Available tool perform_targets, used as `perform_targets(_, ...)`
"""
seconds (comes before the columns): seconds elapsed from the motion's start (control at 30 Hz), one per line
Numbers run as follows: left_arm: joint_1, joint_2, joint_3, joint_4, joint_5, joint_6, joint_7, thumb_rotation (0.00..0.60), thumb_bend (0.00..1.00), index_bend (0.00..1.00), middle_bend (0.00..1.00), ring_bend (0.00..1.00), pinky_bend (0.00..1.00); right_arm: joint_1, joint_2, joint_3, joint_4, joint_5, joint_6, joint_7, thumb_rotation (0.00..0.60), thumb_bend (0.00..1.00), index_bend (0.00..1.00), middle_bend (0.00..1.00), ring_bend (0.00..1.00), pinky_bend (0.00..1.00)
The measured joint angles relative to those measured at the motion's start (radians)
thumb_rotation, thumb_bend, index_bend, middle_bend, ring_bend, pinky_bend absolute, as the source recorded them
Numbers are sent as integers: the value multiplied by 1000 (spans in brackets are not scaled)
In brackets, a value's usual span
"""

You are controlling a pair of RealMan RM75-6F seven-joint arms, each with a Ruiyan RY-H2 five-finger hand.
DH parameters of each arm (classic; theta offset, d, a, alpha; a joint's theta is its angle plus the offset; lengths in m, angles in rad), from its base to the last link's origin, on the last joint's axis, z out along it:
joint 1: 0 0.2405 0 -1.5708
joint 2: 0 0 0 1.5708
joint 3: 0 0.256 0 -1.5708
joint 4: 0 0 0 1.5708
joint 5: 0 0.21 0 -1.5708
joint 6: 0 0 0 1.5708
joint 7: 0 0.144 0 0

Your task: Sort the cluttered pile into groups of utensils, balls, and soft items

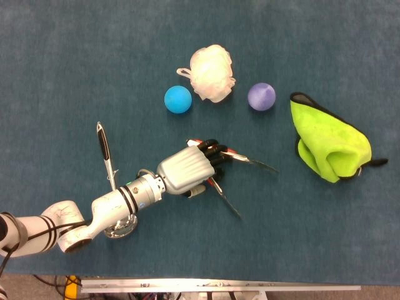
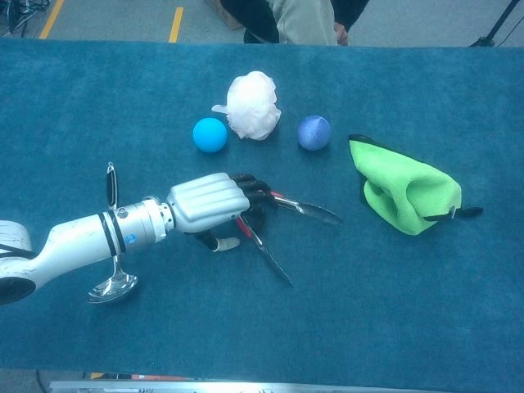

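Spoon [image 2: 112,278]: it lay at the far left of the blue table [image 1: 312,237], bowl toward my side and black-trimmed handle pointing away; my left forearm crossed over its middle in both views.

Left hand [image 1: 187,169]: I had it palm-down over the hinge end of the tongs [image 2: 278,229], dark fingers [image 2: 254,191] curled around the red-edged arms. I read that as a grasp on the tongs (the thumb tip showed below the palm, apart from the metal as far as I could tell).

Tongs: their two metal arms splayed out to the right of the hand, one toward the green cloth, the other angled toward my side of the table, tips resting on or just above the surface; I could not tell which.

Blue ball [image 1: 177,99]: it sat on the far side of the hand, just left of the white bath pouf [image 1: 213,73], nearly touching it.

White bath pouf: it was between the two balls and slightly farther from me.

Purple ball [image 1: 261,96]: it was just right of the pouf, near the cloth but apart from it.

Green cloth [image 1: 328,142]: crumpled at the right, black edging visible, well apart from the tong tips.

Right hand: neither camera showed it.
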Motion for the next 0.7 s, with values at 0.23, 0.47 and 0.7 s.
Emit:
perform_targets(0.23, 0, 15, -3, -4, -8, 3, -16, 600, 357, 492, 211, 85, 114, 0, 0, 2, -2, 4, -1, 0, 600, 12, 236, 305, 158, 323)
perform_targets(0.47, 11, 62, 10, -27, -9, 16, -8, 600, 357, 499, 215, 85, 114, 0, -4, 5, 2, 6, -1, 3, 600, 13, 236, 305, 158, 322)
perform_targets(0.7, 31, 156, 22, -87, -11, 44, 2, 600, 357, 500, 216, 86, 114, 3, -6, 8, 0, 2, -1, 3, 600, 12, 236, 305, 158, 322)
